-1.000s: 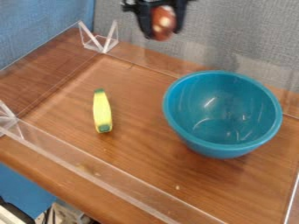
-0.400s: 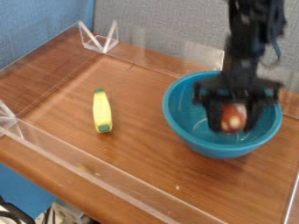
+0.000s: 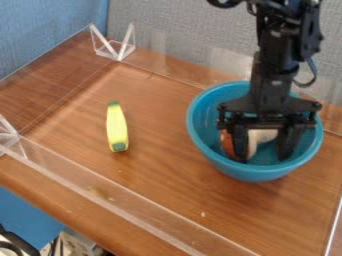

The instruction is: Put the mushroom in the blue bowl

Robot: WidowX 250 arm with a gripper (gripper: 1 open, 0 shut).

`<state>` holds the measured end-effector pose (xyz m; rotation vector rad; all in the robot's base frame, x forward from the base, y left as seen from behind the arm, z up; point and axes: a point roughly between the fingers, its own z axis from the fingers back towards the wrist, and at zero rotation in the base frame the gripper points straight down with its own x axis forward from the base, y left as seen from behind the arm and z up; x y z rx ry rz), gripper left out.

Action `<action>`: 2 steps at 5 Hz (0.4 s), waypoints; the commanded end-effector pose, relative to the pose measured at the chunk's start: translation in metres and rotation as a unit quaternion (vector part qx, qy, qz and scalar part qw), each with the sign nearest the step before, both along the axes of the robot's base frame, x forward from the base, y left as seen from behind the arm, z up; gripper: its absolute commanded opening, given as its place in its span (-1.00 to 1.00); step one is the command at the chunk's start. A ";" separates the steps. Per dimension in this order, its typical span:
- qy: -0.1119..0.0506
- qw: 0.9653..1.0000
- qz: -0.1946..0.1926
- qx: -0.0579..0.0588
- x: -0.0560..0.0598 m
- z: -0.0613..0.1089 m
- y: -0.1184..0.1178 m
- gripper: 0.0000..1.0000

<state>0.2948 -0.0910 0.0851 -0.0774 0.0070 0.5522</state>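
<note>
My gripper (image 3: pixel 262 128), fingers spread apart, reaches down into the blue bowl (image 3: pixel 214 156), where the mushroom (image 3: pixel 243 143) lies tipped between and just beneath the fingertips, its pale stem toward them; any coming move should be straight up, clear of it.

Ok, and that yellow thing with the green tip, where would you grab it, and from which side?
Probably around the middle of the yellow piece, coming straight down from above, with one finger on each long side. It lies flat and is long and narrow, so closing across its width should suit it better than end to end.
</note>
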 end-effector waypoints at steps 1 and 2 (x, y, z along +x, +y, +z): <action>-0.047 0.998 0.006 -0.032 0.010 0.040 0.011 1.00; -0.053 0.997 0.006 -0.048 0.011 0.049 0.022 1.00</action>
